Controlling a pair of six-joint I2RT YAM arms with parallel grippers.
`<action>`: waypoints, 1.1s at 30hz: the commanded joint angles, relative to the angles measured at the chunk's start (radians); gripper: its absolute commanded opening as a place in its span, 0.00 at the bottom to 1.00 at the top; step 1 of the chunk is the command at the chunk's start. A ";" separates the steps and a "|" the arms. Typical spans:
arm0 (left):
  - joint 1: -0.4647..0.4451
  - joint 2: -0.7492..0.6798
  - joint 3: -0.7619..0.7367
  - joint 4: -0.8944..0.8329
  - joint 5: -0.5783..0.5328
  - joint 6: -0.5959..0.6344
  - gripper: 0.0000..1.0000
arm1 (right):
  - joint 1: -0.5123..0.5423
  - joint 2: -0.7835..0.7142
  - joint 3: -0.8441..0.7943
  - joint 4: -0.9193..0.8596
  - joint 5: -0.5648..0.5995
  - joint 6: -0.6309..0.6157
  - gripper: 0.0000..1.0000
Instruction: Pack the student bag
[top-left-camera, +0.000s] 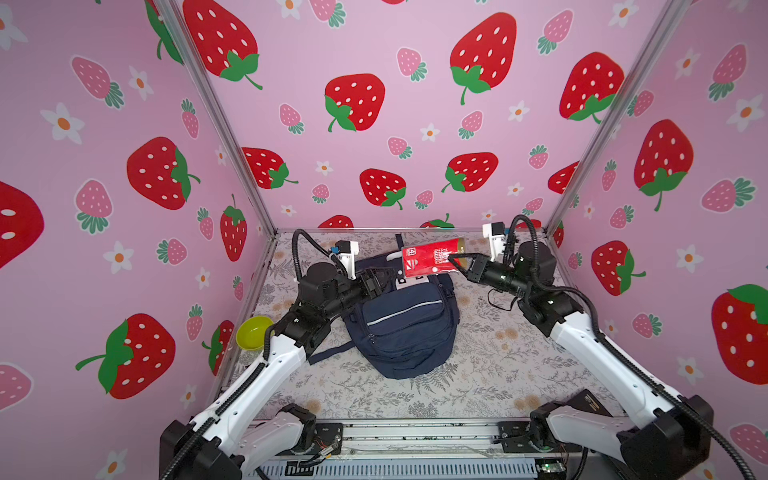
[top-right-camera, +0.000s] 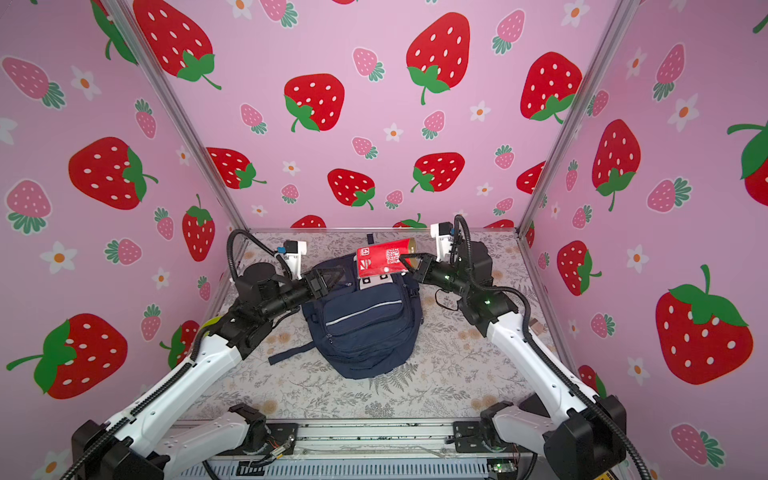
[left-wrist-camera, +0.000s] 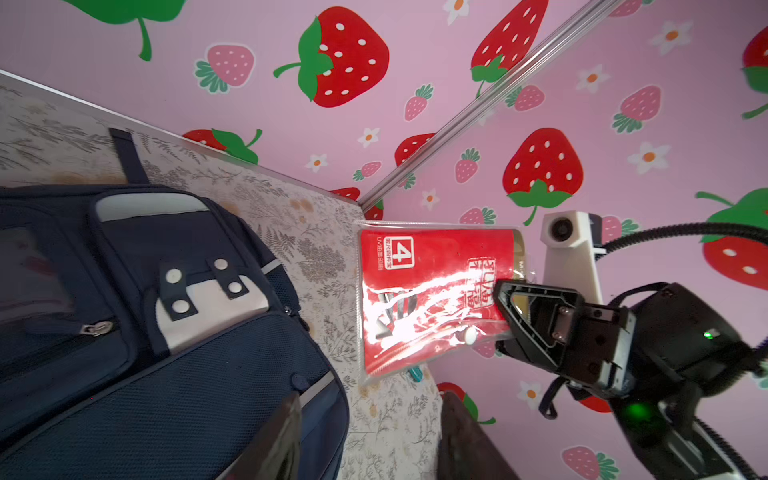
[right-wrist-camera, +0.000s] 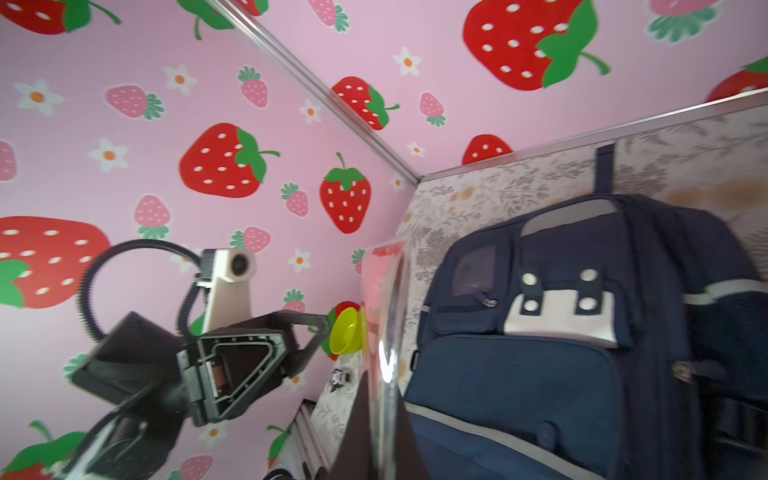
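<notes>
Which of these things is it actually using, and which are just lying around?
In use: student bag; red packet, pinched in the right gripper; left gripper, open over the bag.
Lying about: yellow bowl; dark flat box.

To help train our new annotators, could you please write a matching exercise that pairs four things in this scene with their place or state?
Things:
1. student bag
2. red packet
3. yellow bowl
4. left gripper

Places or states:
A. held in the air by the right gripper
B. open, holding nothing
C. lying on the table, between the arms
D. at the table's left edge

Pairs: 1-C, 2-A, 3-D, 4-B
</notes>
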 joint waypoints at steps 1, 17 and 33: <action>-0.003 0.013 0.067 -0.354 -0.030 0.228 0.55 | -0.006 -0.082 0.025 -0.273 0.189 -0.123 0.00; -0.246 0.294 0.263 -0.652 -0.244 0.502 0.52 | -0.011 -0.422 -0.232 -0.449 0.367 -0.026 0.00; -0.421 0.555 0.439 -0.733 -0.527 0.686 0.64 | -0.012 -0.553 -0.356 -0.463 0.334 0.057 0.00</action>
